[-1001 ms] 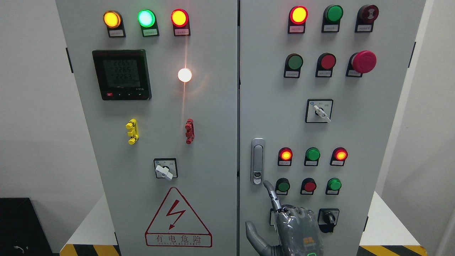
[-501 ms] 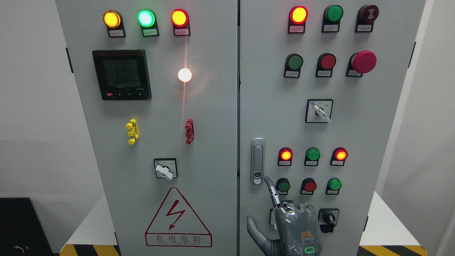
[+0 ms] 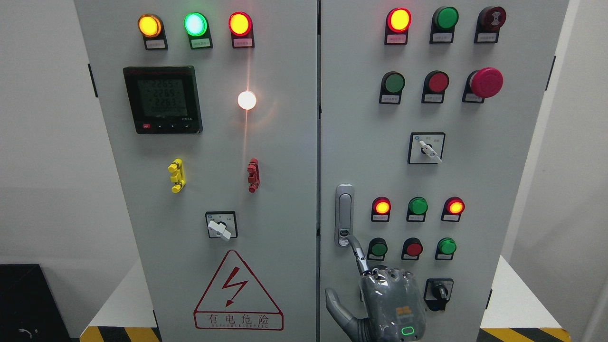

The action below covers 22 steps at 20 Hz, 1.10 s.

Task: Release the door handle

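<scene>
We face the cabinet [image 3: 266,190]; on its right door [image 3: 475,166], low by the seam, sits the handle [image 3: 344,213]. Our right hand [image 3: 387,304] at six o'clock grips nothing: forefinger out, tip at the handle's lock, thumb apart. We press squarely, avoiding the buttons [image 3: 378,248] at three o'clock.
</scene>
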Each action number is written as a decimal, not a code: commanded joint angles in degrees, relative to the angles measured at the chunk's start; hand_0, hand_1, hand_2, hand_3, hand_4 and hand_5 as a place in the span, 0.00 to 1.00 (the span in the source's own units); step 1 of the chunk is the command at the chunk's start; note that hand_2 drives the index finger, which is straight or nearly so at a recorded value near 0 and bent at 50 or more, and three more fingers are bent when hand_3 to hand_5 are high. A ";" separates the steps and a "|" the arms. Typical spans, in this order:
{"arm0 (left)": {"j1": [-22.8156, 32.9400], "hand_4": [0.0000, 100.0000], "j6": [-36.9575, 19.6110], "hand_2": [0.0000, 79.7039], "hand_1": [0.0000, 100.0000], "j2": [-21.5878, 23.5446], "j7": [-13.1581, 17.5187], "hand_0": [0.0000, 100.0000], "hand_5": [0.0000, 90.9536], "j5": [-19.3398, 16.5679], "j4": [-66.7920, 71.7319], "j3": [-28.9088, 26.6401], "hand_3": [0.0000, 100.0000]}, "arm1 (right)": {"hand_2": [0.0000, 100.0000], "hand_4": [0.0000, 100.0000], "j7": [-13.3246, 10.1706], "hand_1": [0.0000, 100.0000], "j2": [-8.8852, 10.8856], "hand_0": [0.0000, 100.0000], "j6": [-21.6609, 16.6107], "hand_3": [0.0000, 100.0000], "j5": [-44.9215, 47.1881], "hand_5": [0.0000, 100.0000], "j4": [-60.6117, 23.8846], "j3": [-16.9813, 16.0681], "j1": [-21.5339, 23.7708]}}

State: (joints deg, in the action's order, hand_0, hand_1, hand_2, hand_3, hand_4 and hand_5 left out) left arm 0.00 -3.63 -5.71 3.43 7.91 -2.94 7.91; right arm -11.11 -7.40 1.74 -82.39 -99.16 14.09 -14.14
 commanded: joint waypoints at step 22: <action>1.05 0.00 0.03 0.00 0.56 0.00 0.00 0.12 0.00 0.00 -0.04 0.00 0.00 | 0.00 0.98 0.56 0.16 -0.33 0.34 1.16 1.00 -1.19 1.00 2.22 0.59 -1.95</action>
State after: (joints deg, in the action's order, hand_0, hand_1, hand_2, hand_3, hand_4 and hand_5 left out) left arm 0.00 -3.63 -5.71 3.43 7.91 -2.95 7.91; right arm -10.53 -7.63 2.86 -83.56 -97.58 14.54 -15.86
